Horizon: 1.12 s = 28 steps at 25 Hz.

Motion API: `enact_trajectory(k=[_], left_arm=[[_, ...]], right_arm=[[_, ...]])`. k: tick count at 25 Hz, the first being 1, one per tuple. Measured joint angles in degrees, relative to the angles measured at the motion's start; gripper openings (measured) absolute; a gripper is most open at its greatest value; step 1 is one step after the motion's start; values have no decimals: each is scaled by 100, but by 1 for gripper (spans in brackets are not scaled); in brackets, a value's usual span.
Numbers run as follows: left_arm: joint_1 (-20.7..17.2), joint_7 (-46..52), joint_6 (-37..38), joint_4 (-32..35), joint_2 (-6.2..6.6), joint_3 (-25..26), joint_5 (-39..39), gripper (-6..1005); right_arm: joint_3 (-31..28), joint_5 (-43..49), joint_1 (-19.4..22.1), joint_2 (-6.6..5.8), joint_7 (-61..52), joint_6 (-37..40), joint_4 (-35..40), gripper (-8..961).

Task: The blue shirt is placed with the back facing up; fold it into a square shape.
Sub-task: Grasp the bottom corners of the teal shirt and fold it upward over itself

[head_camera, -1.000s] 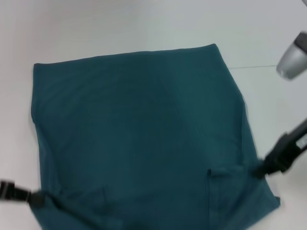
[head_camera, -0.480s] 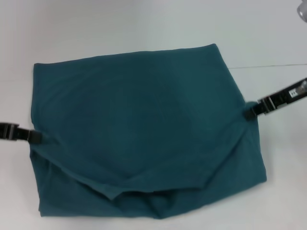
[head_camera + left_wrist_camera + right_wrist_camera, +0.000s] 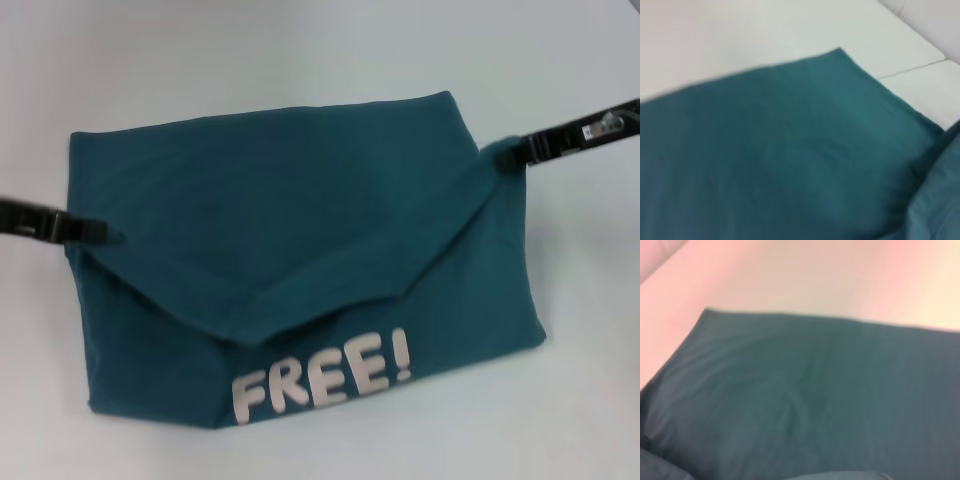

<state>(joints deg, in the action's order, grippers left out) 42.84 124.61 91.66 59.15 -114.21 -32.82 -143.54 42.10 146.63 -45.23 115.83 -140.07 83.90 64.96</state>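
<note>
One blue shirt lies between two tools: left tool and right tool each pinch its edges.

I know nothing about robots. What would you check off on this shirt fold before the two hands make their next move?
1. Left hand holds the blue shirt edge: ok, looks pinched.
2. Right hand holds the opposite edge: ok, looks pinched.
3. Both held corners level: not ok, the right is farther along.
4. Folded flap taut: not ok, its middle sags into a point.
5. Lettering hidden by the fold: not ok, showing.
6. Shirt fully on table: not ok, the held edge is lifted.
</note>
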Motion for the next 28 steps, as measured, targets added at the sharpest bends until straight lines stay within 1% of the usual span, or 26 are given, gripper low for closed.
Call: enact_trajectory(k=[2,5,6,10,12,16,23,26,28], left_arm=[[20,-174,-128,19,-3,-17,77,36],[46,-455,-362,19,-20,-19,150,37],[49,-555,-468,19,-37,-20,158,37],[56,-914,-888,22,-143,-62,167,39],[62,-1007,-1077,29,-190,-199,169,40],[66,-1077,-1364,49,-241,-437,169,41],[89,-1418,-1639,73,-394,-484,210,44],[91,-1536,-1655,84,-426,-483,303,45],[57,-1706,-1664,88,-432,-476,455,46]], right_arm=[[10,-106,-9,4,20,-284,-134,29],[87,-165,-44,60,32,-693,-306,30],[141,-164,-47,95,32,-860,-354,30],[426,-153,-57,160,-40,-1490,-581,30],[541,-122,-67,188,-165,-1782,-699,30],[706,-26,-70,221,-484,-2316,-858,30],[743,1,-66,267,-723,-2809,-1112,30],[745,6,-27,279,-774,-2909,-1140,30],[731,6,15,309,-779,-3021,-1141,30]])
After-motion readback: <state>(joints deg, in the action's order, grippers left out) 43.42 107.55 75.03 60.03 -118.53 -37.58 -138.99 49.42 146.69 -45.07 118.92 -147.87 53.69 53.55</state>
